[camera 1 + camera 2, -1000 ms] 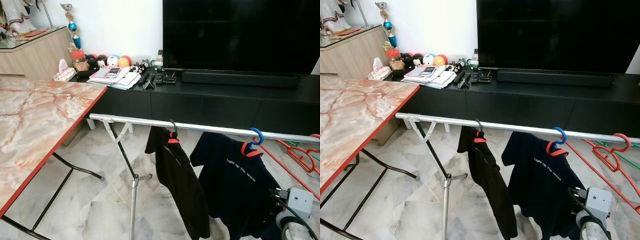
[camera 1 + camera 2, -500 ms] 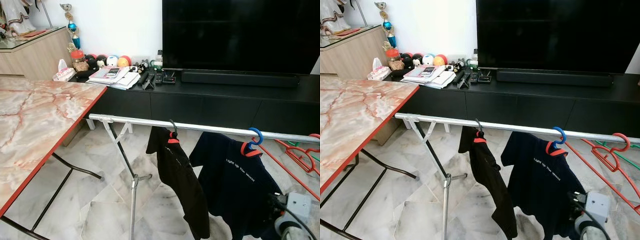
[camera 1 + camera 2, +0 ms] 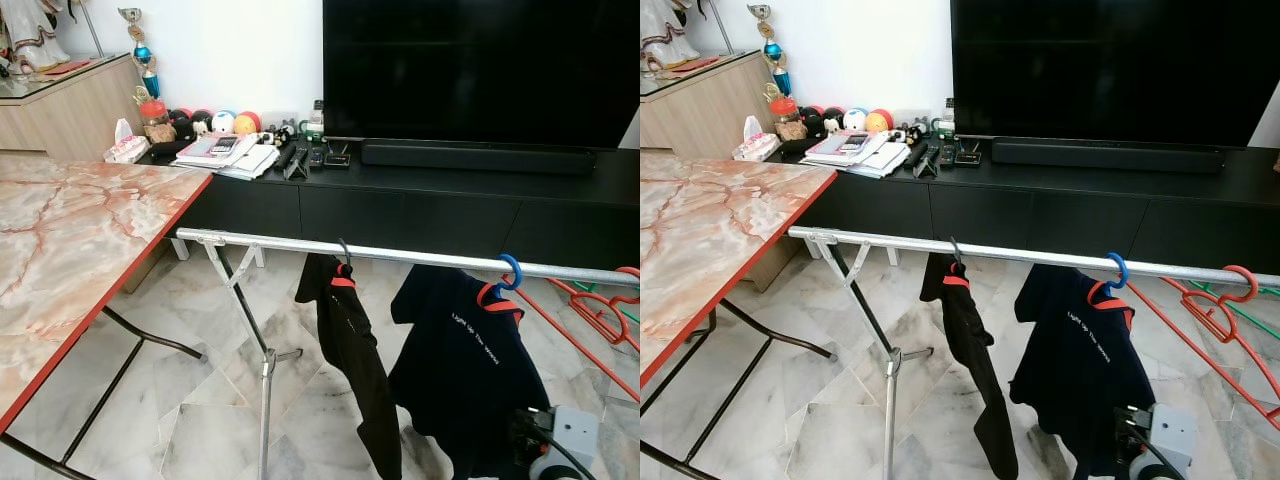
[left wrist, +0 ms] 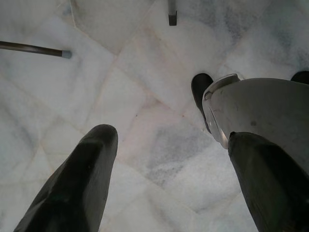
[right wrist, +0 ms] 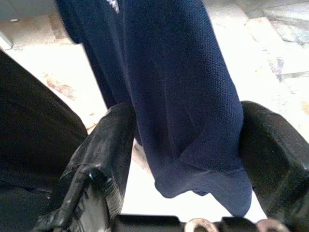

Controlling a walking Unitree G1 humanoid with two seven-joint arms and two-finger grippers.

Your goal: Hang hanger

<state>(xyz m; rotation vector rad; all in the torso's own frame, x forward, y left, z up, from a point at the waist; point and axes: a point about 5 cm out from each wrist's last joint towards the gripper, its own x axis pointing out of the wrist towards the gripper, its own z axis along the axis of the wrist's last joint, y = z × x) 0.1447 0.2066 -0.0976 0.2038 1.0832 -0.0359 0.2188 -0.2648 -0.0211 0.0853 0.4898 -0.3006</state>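
right wrist view: navy shirt (image 5: 178,92) hangs between the spread right claw (image 5: 193,159).

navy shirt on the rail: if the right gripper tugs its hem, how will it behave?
Likely floppy: the navy shirt hangs in loose folds between the right gripper's open fingers. Probably swings, since only a blue hook holds it on the rail. It may slide along that smooth rail.

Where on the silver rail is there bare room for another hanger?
The silver rail is bare from its left end to the black shirt. A short gap separates that from the navy T-shirt. Red empty hangers crowd the right end.
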